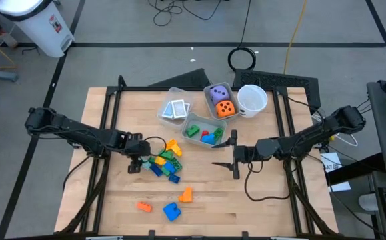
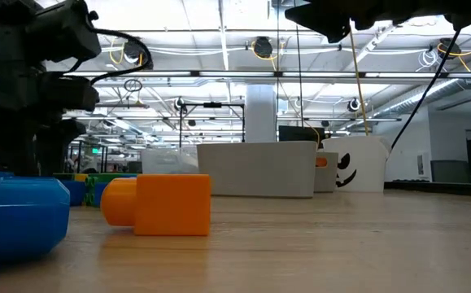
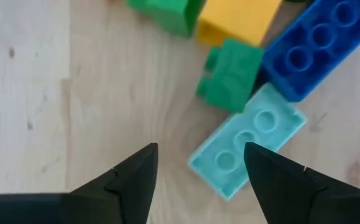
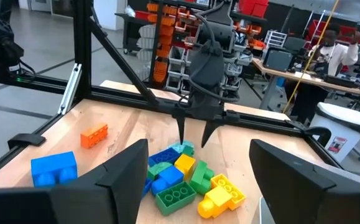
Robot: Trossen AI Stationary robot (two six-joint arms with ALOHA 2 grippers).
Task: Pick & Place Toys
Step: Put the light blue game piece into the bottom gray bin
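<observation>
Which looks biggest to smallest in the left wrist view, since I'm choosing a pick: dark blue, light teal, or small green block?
1. Light teal three-stud plastic block.
2. Dark blue studded plastic block, cut off by the frame, so unsure against teal.
3. Small green plastic block.

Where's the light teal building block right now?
The light teal plastic building block lies flat on the wooden table at the left edge of the brick pile, beside a small green block, just under the open left end effector.

4 views, overhead, table-level and 2 wrists, share the block pile [image 1: 164,162].
</observation>
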